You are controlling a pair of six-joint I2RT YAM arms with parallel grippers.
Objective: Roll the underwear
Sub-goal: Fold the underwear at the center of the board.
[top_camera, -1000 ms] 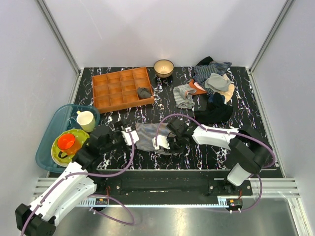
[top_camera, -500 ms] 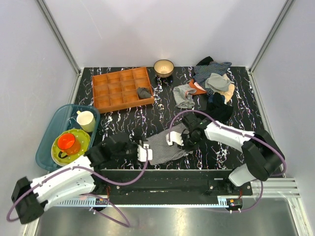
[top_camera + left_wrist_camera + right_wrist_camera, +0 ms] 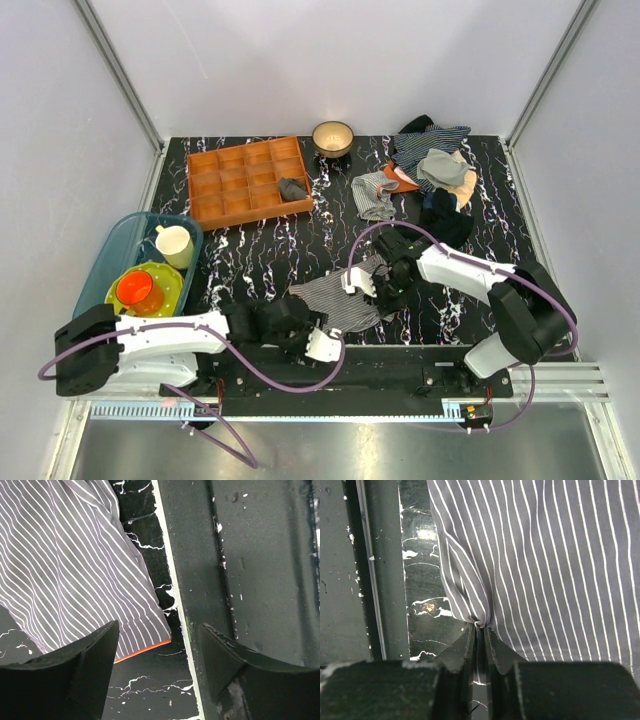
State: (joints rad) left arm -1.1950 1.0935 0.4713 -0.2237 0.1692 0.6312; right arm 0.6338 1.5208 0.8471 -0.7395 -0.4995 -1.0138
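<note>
Underwear (image 3: 345,299) now free of open left pincer (image 3: 157,630).

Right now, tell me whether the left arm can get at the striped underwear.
Probably yes. The left gripper is open right over the near corner of the underwear, with nothing between them. The right gripper pinches another edge, clear of that corner.

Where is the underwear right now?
Top view: the underwear lies centre, by the near table edge, pinched by the right gripper, left gripper open beside it.
</note>
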